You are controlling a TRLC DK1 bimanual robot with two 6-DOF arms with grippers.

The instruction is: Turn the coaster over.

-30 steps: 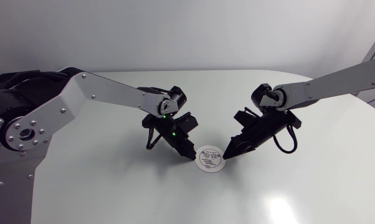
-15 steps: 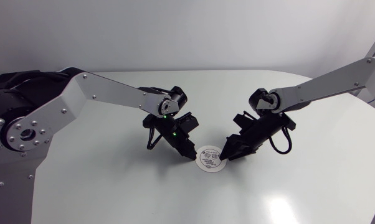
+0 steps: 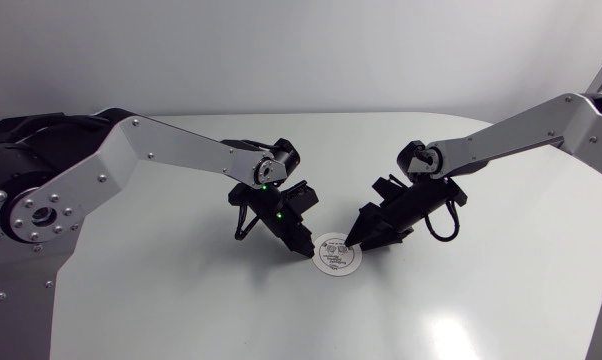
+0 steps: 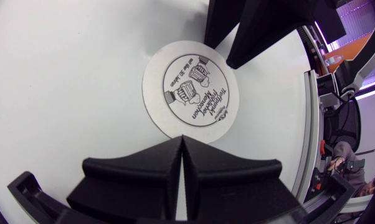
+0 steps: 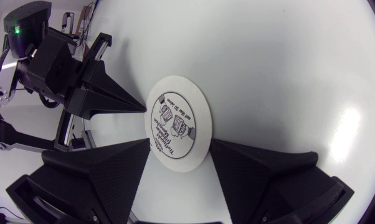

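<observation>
coaster (image 3: pixel 338 256) lies flat, print up, on the white tabletop (image 3: pixel 181 310), nearer the front edge than either claw. left claw (image 3: pixel 307 250) sits at about ten o'clock of the coaster with its fingers pressed together into one wedge. its tip is just beside the rim or touching it; i cannot tell which. right claw (image 3: pixel 363 243) sits at about two o'clock with its fingers spread wide. in its own wrist view the coaster's near part lies between them, low on the tabletop, and whether either finger touches the rim is unclear. farther back the arms run off toward nine and three o'clock.

the flip looks not yet begun. a thin disc flat on a smooth top gives little to catch, so a fingertip may ride over the rim instead of under it. if the wedge pushes harder than the far side holds, the coaster may skid toward four o'clock, or lift and drop back print up.
</observation>
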